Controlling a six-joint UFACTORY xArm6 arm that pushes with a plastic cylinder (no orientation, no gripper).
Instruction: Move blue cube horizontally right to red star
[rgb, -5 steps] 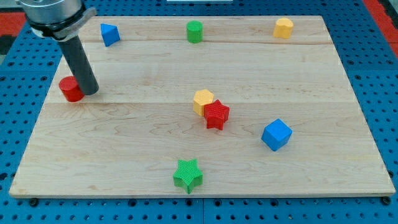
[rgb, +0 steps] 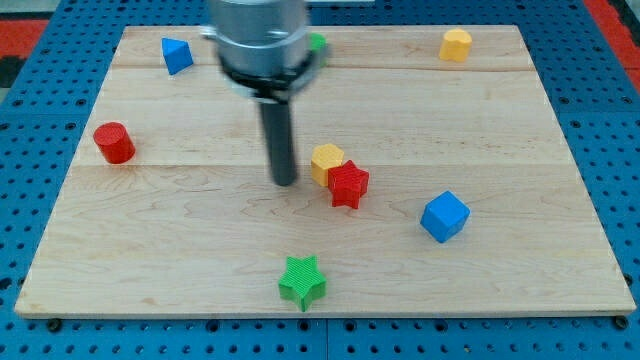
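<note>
My tip (rgb: 285, 182) rests on the desk (rgb: 180, 250) just left of the yellow block (rgb: 325, 160), which touches the red star (rgb: 348, 185). The blue cube (rgb: 444, 216) sits apart, right of and slightly below the star; there is no gripper, only the rod

Landmark: red star (rgb: 348, 185), mid board (rgb: 520, 260).
- touching on upper left: yellow block (rgb: 326, 161)
- just left of that: my tip (rgb: 285, 182)
- right, slightly lower: blue cube (rgb: 445, 216)
- below left: green star (rgb: 302, 281)
- far left: red cylinder (rgb: 114, 142)
</note>
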